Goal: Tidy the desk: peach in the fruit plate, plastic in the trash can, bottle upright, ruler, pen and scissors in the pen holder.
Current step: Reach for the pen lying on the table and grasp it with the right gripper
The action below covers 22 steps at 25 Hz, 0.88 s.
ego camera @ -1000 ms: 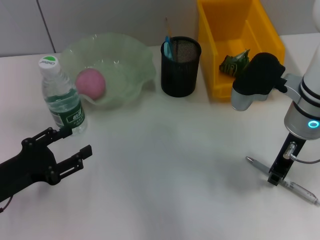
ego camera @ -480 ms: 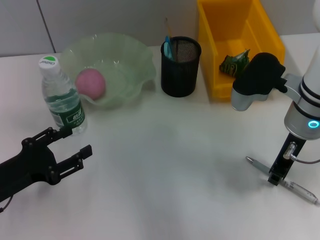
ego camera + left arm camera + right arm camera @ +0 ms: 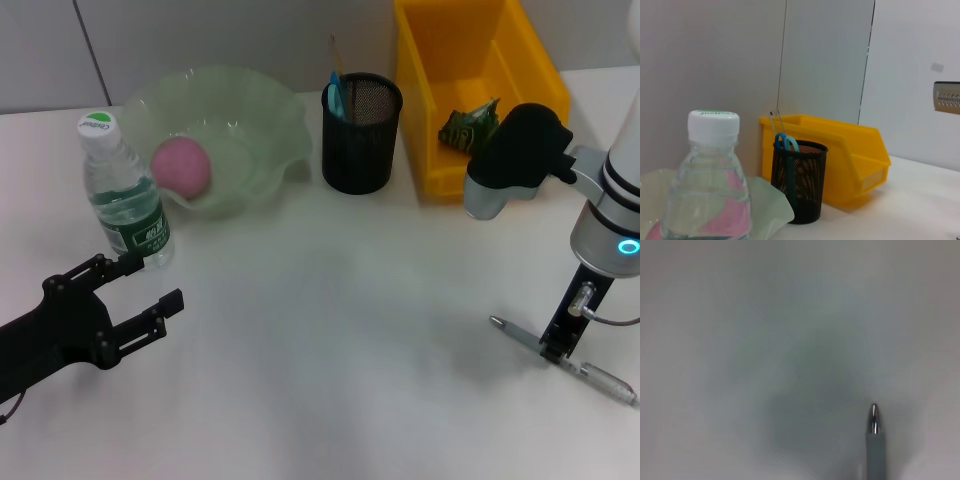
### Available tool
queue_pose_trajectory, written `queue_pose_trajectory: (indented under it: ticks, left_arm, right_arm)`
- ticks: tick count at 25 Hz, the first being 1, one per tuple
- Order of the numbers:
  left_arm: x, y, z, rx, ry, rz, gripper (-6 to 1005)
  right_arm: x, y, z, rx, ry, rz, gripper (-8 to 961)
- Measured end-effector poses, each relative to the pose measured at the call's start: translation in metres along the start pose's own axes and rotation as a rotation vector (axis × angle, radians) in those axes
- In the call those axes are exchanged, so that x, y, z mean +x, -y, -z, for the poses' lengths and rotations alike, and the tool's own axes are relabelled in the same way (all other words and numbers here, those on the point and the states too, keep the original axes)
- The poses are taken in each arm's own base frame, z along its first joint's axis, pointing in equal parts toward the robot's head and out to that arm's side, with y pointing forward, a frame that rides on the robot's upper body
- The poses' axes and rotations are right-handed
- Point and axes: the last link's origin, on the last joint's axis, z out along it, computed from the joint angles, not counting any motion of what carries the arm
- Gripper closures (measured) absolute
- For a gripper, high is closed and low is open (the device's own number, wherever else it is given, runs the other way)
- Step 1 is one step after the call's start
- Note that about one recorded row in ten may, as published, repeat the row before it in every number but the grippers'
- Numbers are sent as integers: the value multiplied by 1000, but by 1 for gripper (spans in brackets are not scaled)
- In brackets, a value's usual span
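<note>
The pen [image 3: 590,377] lies on the white table at the right, and my right gripper [image 3: 558,346] stands over its middle, shut on it. Its silver tip [image 3: 873,418] shows just above the table in the right wrist view. The pink peach [image 3: 182,165] rests in the green fruit plate [image 3: 270,110]. Beside the plate the bottle [image 3: 125,195] stands upright. Blue-handled scissors [image 3: 337,95] and a thin ruler [image 3: 334,52] stick out of the black mesh pen holder [image 3: 362,135]. Green plastic [image 3: 470,125] lies in the yellow trash can [image 3: 520,50]. My left gripper [image 3: 150,285] is open in front of the bottle.
In the left wrist view the bottle [image 3: 710,190] is close, with the pen holder [image 3: 799,180] and the yellow bin [image 3: 840,160] behind it. A grey wall runs along the back of the table.
My right gripper has closed further on the pen, which lies in almost the same place. The left arm has not moved.
</note>
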Motion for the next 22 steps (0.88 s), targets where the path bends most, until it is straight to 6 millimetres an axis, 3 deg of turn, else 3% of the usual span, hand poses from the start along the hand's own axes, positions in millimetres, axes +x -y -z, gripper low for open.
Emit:
queue_pose_trajectory:
  ticks: [20, 22]
  left_arm:
    - [2, 3, 1, 5, -2, -11, 256]
    - [2, 3, 1, 5, -3, -11, 256]
  right_arm:
    - [-3, 0, 6, 1, 0, 3, 802]
    - [-3, 0, 6, 1, -3, 5, 760]
